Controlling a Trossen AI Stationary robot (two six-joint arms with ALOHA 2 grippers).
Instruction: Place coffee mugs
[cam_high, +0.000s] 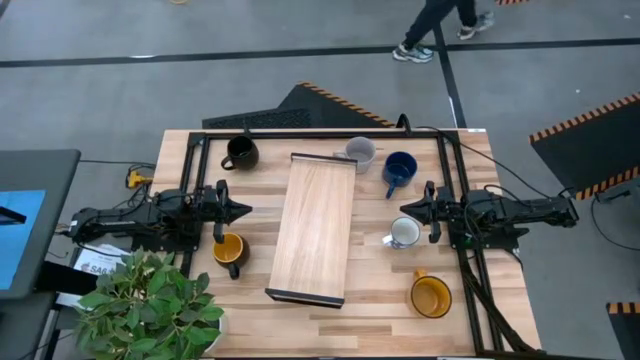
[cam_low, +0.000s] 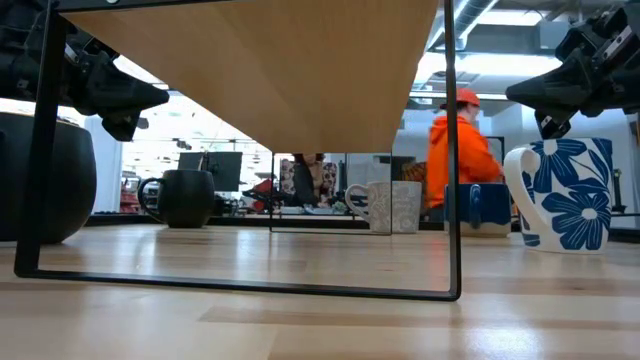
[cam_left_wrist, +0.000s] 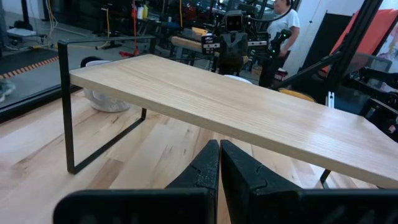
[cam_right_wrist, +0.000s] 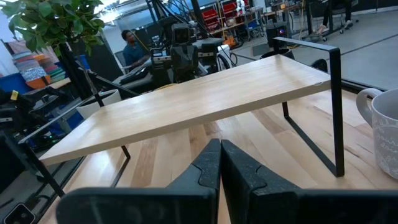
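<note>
While stretched out level from the desk's (cam_high: 370, 320) left edge, pointed the left gripper (cam_high: 243, 210) at the long side of the wooden board (cam_high: 313, 227), fingers (cam_left_wrist: 208, 167) pressed together on nothing. Hung just beside one black mug with a yellow-orange inside (cam_high: 229, 249), which stood between that gripper and a leafy potted plant (cam_high: 150, 305) at the desk's corner. Carried a white label (cam_high: 95, 267) near the arm's base, its writing too small to read.

Farther along that side, had another black mug (cam_high: 240, 152) standing near the far left corner, well apart from the gripper. In the middle, showed the board raised on thin black legs, nothing on top of it. Just past its far end, found the pale grey mug (cam_high: 360, 152), then the dark blue mug (cam_high: 399, 170) close beside it.

On the right, mirrored the same pose: right gripper (cam_high: 405, 208) level, aimed at the board, fingers (cam_right_wrist: 210, 163) closed together and empty. Placed the white mug (cam_high: 404, 233), printed with blue flowers, just beside that gripper, and the yellow-orange mug (cam_high: 431, 296) nearer the desk's right front corner.

Around the light wood desk, showed a grey floor with orange-and-black striped edging, a person (cam_high: 440, 25) walking past, and another in orange (cam_low: 460, 150) in the workshop beyond.
</note>
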